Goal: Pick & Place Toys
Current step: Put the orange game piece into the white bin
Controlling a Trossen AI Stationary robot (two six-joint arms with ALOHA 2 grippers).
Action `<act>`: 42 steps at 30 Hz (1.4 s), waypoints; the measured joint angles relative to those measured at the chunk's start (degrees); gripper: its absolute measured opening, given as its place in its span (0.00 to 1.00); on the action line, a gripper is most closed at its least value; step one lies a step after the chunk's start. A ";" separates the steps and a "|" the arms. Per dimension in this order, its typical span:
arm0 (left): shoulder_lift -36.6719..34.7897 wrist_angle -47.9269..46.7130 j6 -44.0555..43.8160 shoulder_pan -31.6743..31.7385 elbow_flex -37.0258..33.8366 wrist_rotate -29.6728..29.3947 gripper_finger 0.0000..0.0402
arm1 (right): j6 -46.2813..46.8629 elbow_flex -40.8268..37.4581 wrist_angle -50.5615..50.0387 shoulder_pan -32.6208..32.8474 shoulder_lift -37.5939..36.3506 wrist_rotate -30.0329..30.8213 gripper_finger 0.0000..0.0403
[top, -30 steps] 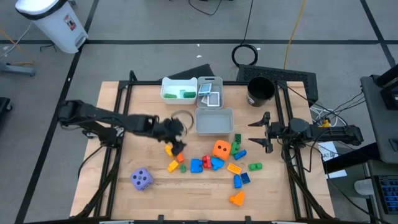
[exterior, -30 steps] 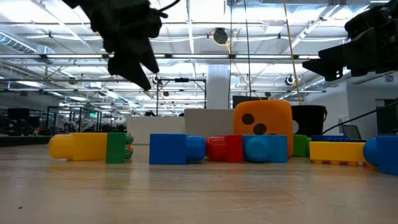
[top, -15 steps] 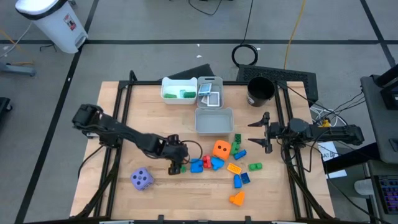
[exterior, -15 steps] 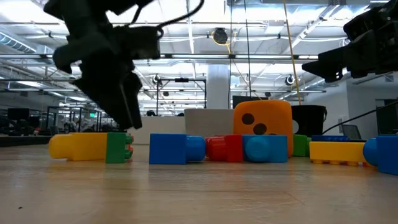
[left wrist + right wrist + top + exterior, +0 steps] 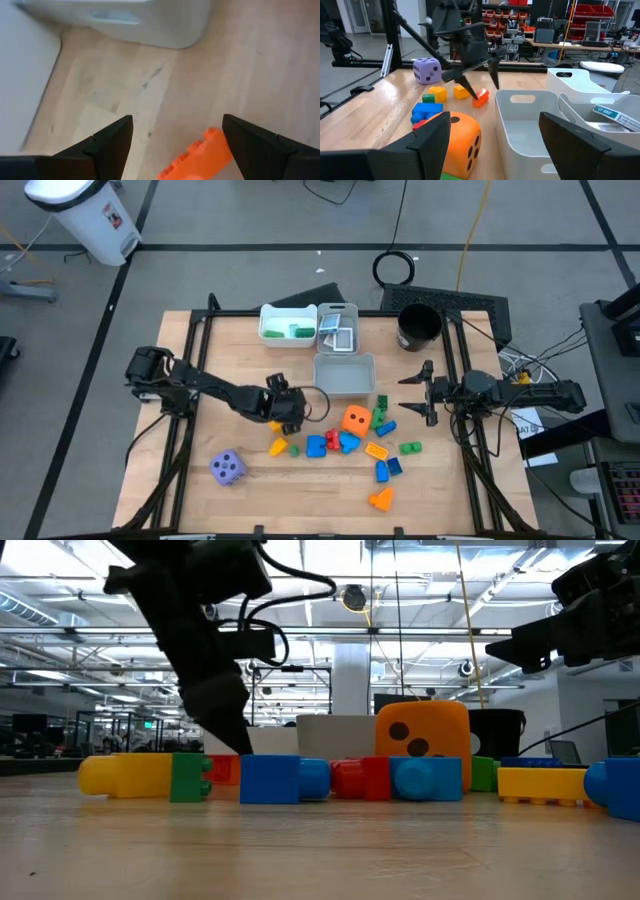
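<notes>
**Left gripper over orange block**

Left gripper (image 5: 176,145) hovered w/ jaws apart, empty, just above a small orange block (image 5: 200,157) lying on the table (image 5: 200,380) near the grey bin (image 5: 345,375). Block likely light, rigid, slick plastic; best pinched across its flat sides. Right gripper (image 5: 424,392) waited spread, off to the side.

Left arm: reaches from the counter's left edge toward its middle, wrist angled down; left pincer (image 5: 288,412) low over the counter, fingers (image 5: 112,142) spread apart. Right arm: lies along the counter's right edge, level; right pincer (image 5: 419,392) raised, fingers parted, nothing between them
</notes>
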 joint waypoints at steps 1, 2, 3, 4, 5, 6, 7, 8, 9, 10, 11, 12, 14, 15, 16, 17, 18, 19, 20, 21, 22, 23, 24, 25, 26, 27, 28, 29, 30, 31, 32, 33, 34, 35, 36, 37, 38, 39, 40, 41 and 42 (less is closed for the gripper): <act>-0.31 -0.24 -0.88 0.55 0.00 1.71 0.78 | 0.00 0.00 0.00 0.00 0.00 0.00 0.69; -0.64 -0.84 -1.05 1.03 0.00 4.50 0.78 | 0.00 0.00 0.00 0.00 0.00 0.00 0.69; -0.89 -1.72 -0.84 1.46 0.00 7.17 0.78 | 0.00 0.00 0.02 0.00 0.00 0.00 0.69; -1.15 -2.94 -0.01 1.83 0.02 9.90 0.78 | 0.00 -0.01 0.00 -0.02 0.00 0.00 0.69; -1.38 -4.55 0.78 2.07 0.02 12.19 0.78 | 0.00 0.00 0.00 0.00 0.00 0.00 0.69; -1.44 -6.06 1.17 2.19 0.02 14.25 0.78 | 0.00 0.00 0.00 0.00 0.00 0.00 0.69; -1.46 -7.21 1.37 2.30 0.02 15.88 0.78 | 0.01 -0.01 0.00 -0.02 0.00 0.00 0.69; -1.46 -8.19 1.48 2.32 0.02 17.25 0.78 | 0.00 0.00 0.00 -0.02 0.00 0.00 0.69; -1.45 -9.10 2.09 2.32 0.02 17.81 0.78 | 0.00 -0.01 0.00 -0.01 0.00 0.00 0.69; -1.38 -9.73 3.33 2.32 0.02 17.86 0.78 | 0.02 0.00 0.00 -0.02 -0.02 0.00 0.69; -1.21 -9.93 4.89 2.32 0.02 17.54 0.78 | 0.02 0.00 0.00 -0.02 0.00 0.00 0.69; -1.07 -9.94 6.39 2.30 0.02 16.50 0.78 | 0.00 0.00 0.00 0.00 0.00 0.00 0.69; -0.96 -9.93 8.08 2.33 0.02 14.08 0.78 | 0.00 0.00 0.00 -0.02 0.00 0.00 0.69; -1.00 -9.79 8.12 2.51 0.02 13.54 0.78 | 0.00 0.00 0.00 0.00 0.00 0.00 0.69; -1.01 -9.53 8.08 2.66 0.02 13.46 0.77 | 0.00 0.00 0.00 0.00 0.00 0.00 0.69; -1.01 -9.38 7.84 2.85 0.02 13.50 0.76 | 0.00 0.00 0.00 0.00 0.00 0.00 0.69; -1.01 -9.39 7.35 3.10 0.02 13.69 0.75 | 0.00 0.00 0.00 -0.01 0.00 0.00 0.69; -1.01 -9.43 6.88 3.31 0.02 14.01 0.72 | 0.00 0.00 0.00 0.00 0.00 0.00 0.69; -1.01 -9.44 6.48 3.52 0.02 14.46 0.70 | 0.00 0.00 0.00 -0.01 0.00 0.00 0.69; -1.01 -9.41 6.40 3.73 0.02 15.19 0.66 | 0.02 0.00 0.00 -0.02 0.00 0.00 0.69; -1.01 -9.37 6.26 3.88 0.02 15.87 0.63 | 0.01 0.00 0.00 -0.01 0.00 0.00 0.69; -1.01 -9.31 6.18 4.02 0.02 16.39 0.58 | 0.00 0.00 0.00 0.00 0.00 0.00 0.69; -1.01 -9.14 5.89 4.10 0.02 16.75 0.54 | 0.00 0.00 0.00 0.00 0.00 0.00 0.69; -1.01 -8.79 5.61 4.21 0.02 16.78 0.50 | 0.00 0.00 0.00 -0.02 0.00 0.00 0.69; -1.01 -8.51 5.54 4.25 0.02 16.79 0.46 | 0.01 0.00 0.00 -0.01 0.00 0.00 0.69; -1.01 -8.14 5.46 4.28 0.02 16.79 0.42 | 0.01 0.00 0.00 0.00 0.00 0.00 0.69; -1.01 -7.65 5.41 4.40 0.02 16.76 0.38 | 0.01 0.00 -0.01 -0.01 0.00 0.00 0.69; -1.01 -7.10 5.45 4.46 0.02 16.65 0.34 | 0.00 0.00 -0.01 0.00 0.00 0.00 0.69; -1.01 -6.66 5.61 4.60 0.02 16.44 0.30 | 0.00 0.00 -0.02 0.00 0.00 0.00 0.69; -1.01 -6.41 5.65 4.81 0.02 16.17 0.27 | 0.00 0.00 0.00 0.00 0.00 0.00 0.69; -1.01 -6.36 5.61 5.05 0.02 15.82 0.24 | 0.01 0.00 0.00 -0.01 0.00 0.00 0.69; -1.05 -6.33 5.44 5.33 0.02 15.68 0.22 | 0.00 0.00 -0.01 -0.01 0.00 0.00 0.69; -1.37 -6.39 5.12 5.67 0.02 15.68 0.22 | 0.00 0.00 -0.02 -0.02 0.00 0.00 0.69; -1.71 -6.40 4.56 6.03 0.01 15.68 0.22 | 0.00 0.00 0.00 0.00 0.00 0.00 0.69; -2.23 -6.34 4.02 6.42 0.02 15.67 0.22 | 0.00 -0.02 -0.02 0.00 0.00 0.00 0.69; -2.91 -6.34 3.48 6.86 0.02 15.61 0.22 | 0.00 -0.01 -0.02 -0.01 0.00 0.00 0.69; -3.59 -6.38 2.80 7.28 0.02 15.22 0.22 | 0.01 0.00 -0.02 0.00 0.00 0.00 0.69; -4.46 -6.38 2.25 7.80 0.02 14.47 0.22 | 0.01 0.00 -0.01 -0.01 -0.01 0.00 0.69; -5.46 -6.38 1.54 8.32 0.02 13.32 0.22 | 0.00 0.00 -0.02 -0.01 0.00 0.00 0.69; -6.48 -6.33 0.87 8.76 0.02 11.93 0.24 | 0.01 0.00 -0.02 -0.01 0.00 0.00 0.69; -7.54 -6.24 0.31 9.17 0.02 10.59 0.26 | 0.00 -0.01 -0.02 -0.02 -0.02 0.00 0.69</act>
